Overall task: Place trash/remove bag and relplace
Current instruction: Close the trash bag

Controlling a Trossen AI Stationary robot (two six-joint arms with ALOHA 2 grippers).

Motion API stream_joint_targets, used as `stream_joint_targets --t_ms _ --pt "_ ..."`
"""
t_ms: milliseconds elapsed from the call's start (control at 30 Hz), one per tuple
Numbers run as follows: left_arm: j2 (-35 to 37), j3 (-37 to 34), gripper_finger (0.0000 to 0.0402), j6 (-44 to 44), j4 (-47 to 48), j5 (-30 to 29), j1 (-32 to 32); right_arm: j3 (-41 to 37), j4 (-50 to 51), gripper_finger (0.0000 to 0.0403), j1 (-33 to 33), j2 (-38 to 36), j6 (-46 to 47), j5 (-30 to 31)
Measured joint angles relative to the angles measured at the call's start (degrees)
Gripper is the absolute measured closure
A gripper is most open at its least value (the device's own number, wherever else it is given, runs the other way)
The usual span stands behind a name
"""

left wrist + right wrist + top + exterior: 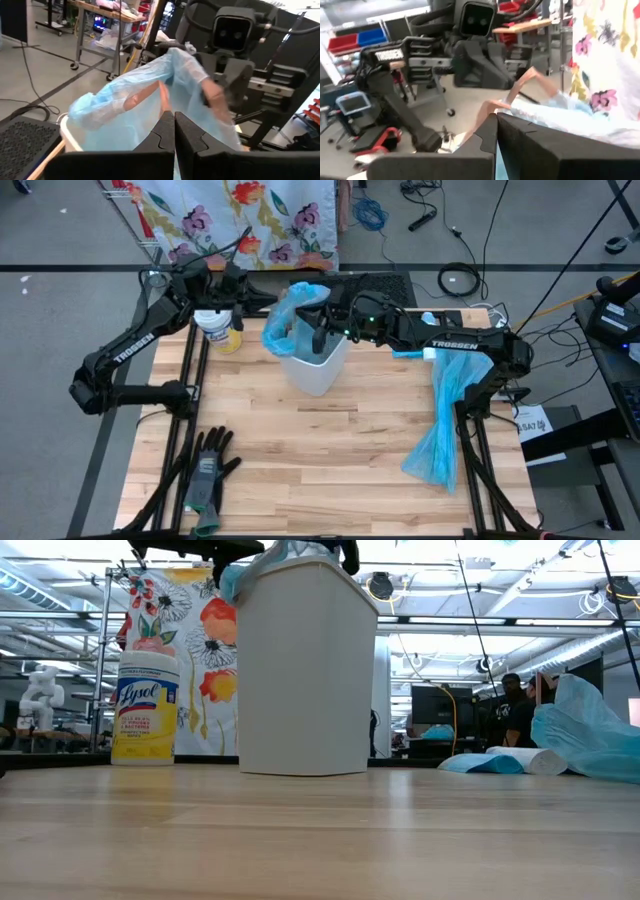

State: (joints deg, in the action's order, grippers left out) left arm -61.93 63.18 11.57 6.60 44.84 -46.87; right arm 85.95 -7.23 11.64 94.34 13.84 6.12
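Overhead arrangement, read from nine o'clock across to three o'clock. Black-and-grey gloves lie at seven o'clock on the wooden surface. A yellow-labelled wipes canister stands at eleven o'clock, just beside the left arm. The left pincer reaches to the light blue bag at the white bin, its fingers pressed together on the film at the bag's rim. The bin stands near twelve o'clock, with the bag bunched over its nine o'clock edge. The right pincer meets the bag from the opposite side, its fingers likewise together on the blue film. At four o'clock a second blue bag lies on the surface beside a bag roll. No loose trash can be made out.
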Motion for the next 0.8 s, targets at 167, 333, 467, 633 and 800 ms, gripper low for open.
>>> stream_joint_targets --t_ms 167,333,467,633,800 --pt "0.00 0.00 0.0402 0.15 -0.36 -0.02 1.62 0.00 -3.51 0.0403 0.43 1.55 -0.15 1.70" --pt "0.00 0.00 0.0402 0.18 -0.33 -0.07 3.28 0.00 -5.79 0.0403 1.23 2.15 -0.02 2.76" --pt "0.29 0.01 0.0402 0.26 0.07 -1.69 3.67 0.00 -5.88 0.0403 1.08 2.13 0.01 2.50" --pt "3.11 1.18 0.0402 -0.59 0.04 -11.64 2.40 0.00 -5.33 0.0403 1.07 2.00 0.03 1.82" --pt "5.62 1.18 0.0402 -4.01 5.80 -23.33 0.09 0.00 -4.32 0.0403 0.99 2.00 0.36 1.03"
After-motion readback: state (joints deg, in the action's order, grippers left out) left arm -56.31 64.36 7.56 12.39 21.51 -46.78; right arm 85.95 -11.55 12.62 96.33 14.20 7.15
